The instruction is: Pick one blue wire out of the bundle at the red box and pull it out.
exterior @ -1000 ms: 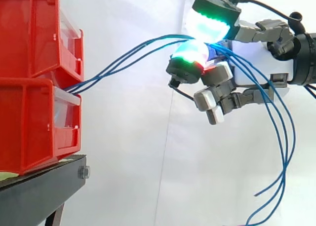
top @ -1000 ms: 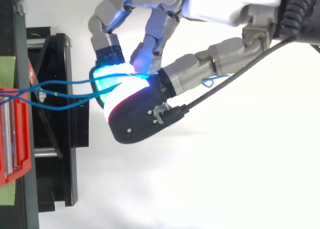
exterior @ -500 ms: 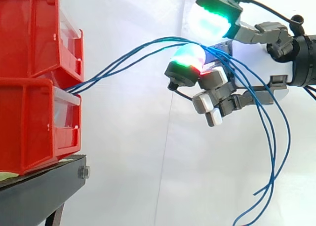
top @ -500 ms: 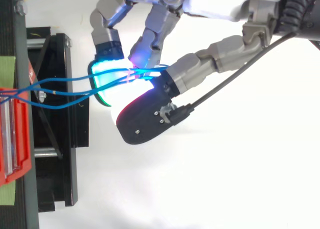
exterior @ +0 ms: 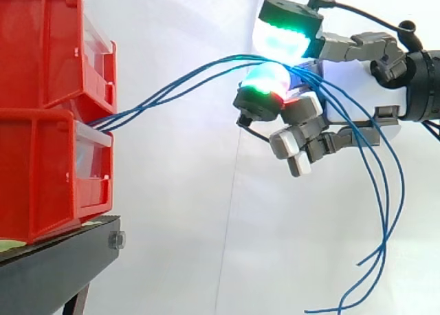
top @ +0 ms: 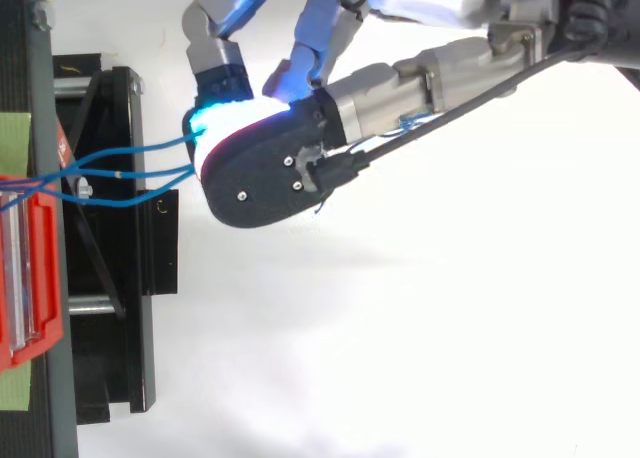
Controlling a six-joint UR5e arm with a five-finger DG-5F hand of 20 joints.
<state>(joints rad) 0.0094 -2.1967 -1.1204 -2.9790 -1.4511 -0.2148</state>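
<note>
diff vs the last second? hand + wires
The hand's thumb, lifted off half a second ago, has come back down and a little toward the red bins, pinching the blue wires against a finger pad again. The wires' loose ends hang in a new shape. Unchanged: several wires share the pinch, all still run to the bins, none pulled out.
</note>
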